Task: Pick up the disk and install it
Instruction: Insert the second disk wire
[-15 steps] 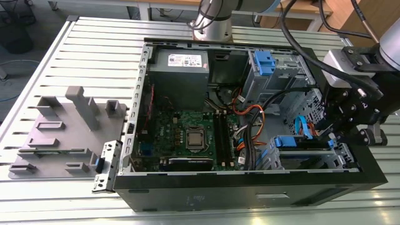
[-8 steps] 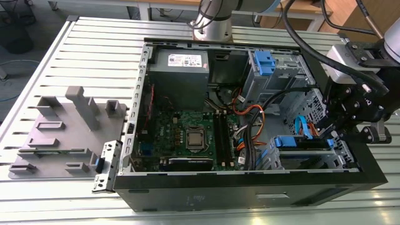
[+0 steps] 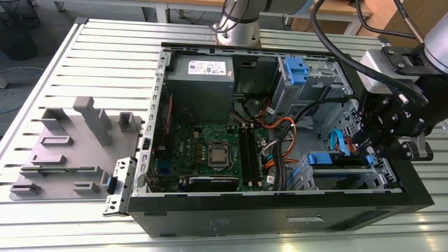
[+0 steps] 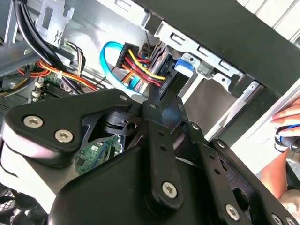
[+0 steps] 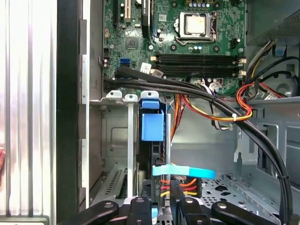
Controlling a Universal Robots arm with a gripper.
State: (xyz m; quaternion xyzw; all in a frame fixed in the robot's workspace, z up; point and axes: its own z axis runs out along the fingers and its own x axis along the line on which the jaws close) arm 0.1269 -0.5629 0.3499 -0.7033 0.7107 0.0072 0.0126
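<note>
Fingers point(image 5: 139, 205) are sitting narrow, seemingly pinching the disk point(image 5: 152, 126) by its cabled end, so the gripper point(image 5: 161, 202) is steadying it on edge within the sheet-metal bay point(image 5: 117, 154). Across the exterior view, a matte grey moulded tray point(image 3: 70, 147) is lying on the ribbed table point(image 3: 105, 58), the green motherboard point(image 3: 210, 152) is sitting mid-case, and the disk's glossy blue handle point(image 3: 326, 158) is showing towards the right.
</note>
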